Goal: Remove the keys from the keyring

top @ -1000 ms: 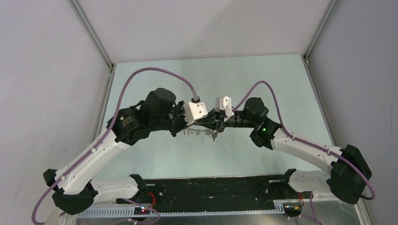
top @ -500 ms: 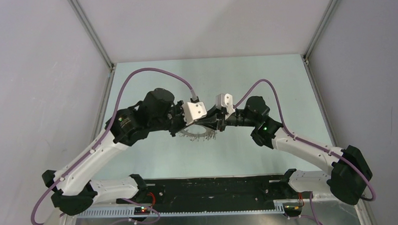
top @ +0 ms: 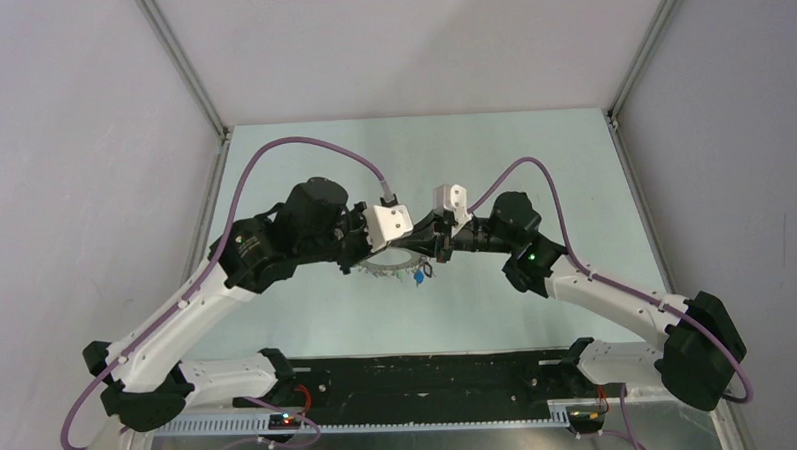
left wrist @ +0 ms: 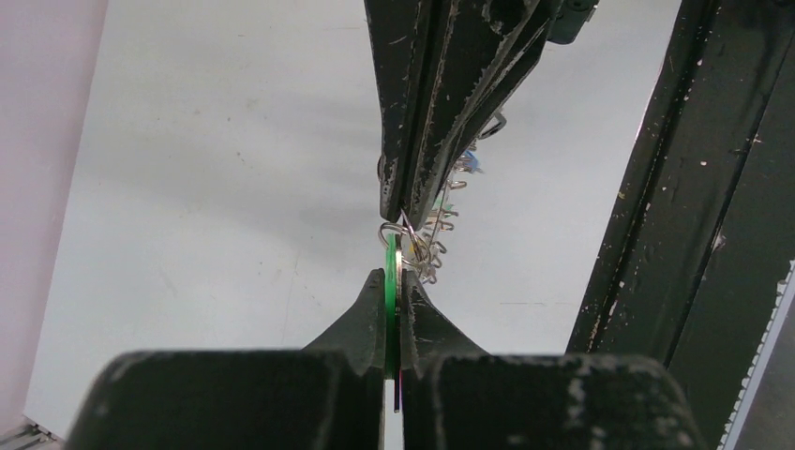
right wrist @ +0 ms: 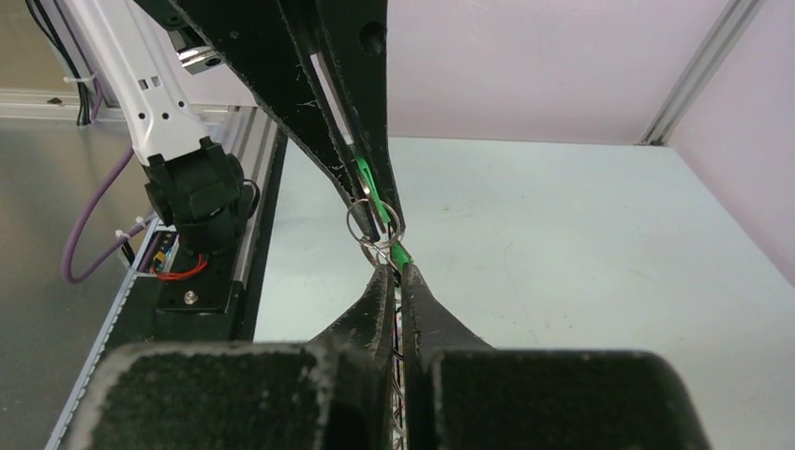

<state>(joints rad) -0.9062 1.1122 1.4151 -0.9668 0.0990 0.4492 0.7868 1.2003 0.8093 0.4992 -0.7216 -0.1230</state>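
Note:
Both grippers meet tip to tip above the middle of the table and hold the keyring (top: 388, 268) in the air. My left gripper (left wrist: 394, 277) is shut on a flat green key tag (left wrist: 390, 253) with a metal edge beside it. My right gripper (right wrist: 398, 272) is shut on the keyring's rim, seen edge-on between its jaws, with small wire rings (right wrist: 371, 228) at its tips. The green tag (right wrist: 368, 187) runs between the two sets of tips. A blue key (top: 416, 277) hangs below the ring; it also shows in the left wrist view (left wrist: 472, 165). The other keys are hidden.
The pale green table (top: 492, 162) lies under the arms, with metal frame posts (top: 184, 77) at the back corners. A black rail (top: 430, 379) with the arm bases runs along the near edge. Purple cables (top: 292, 144) arc above both arms.
Both grippers have kept their place and stayed joined. The ring has tilted and the blue key now hangs in sight below it.

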